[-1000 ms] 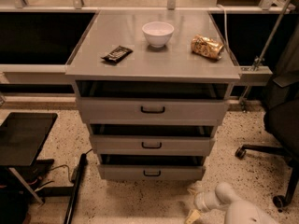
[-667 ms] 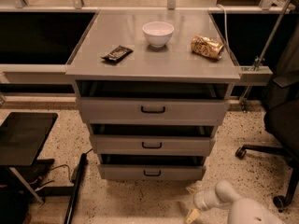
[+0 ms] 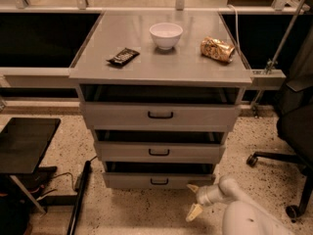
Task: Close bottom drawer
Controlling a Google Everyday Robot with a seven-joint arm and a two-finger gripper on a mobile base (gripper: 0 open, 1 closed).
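Observation:
The bottom drawer (image 3: 159, 180) is the lowest of three grey drawers in the cabinet. It has a small black bar handle (image 3: 159, 181) and stands out a little, with a dark gap above its front. My gripper (image 3: 193, 199) is low above the floor at the drawer's right front corner, on a white arm (image 3: 244, 214) coming from the bottom right. Its two tan fingers (image 3: 194, 212) are spread apart and hold nothing. The upper finger is close to the drawer's right end; I cannot tell if it touches.
The middle drawer (image 3: 159, 152) and top drawer (image 3: 160, 115) also stand out slightly. On the cabinet top are a white bowl (image 3: 166, 35), a dark snack bar (image 3: 123, 56) and a crumpled chip bag (image 3: 217, 49). An office chair (image 3: 293, 131) is at the right, a black stand (image 3: 24, 143) at the left.
The gripper has moved up and to the left, closer to the bottom drawer's right front corner. The drawers have not visibly moved.

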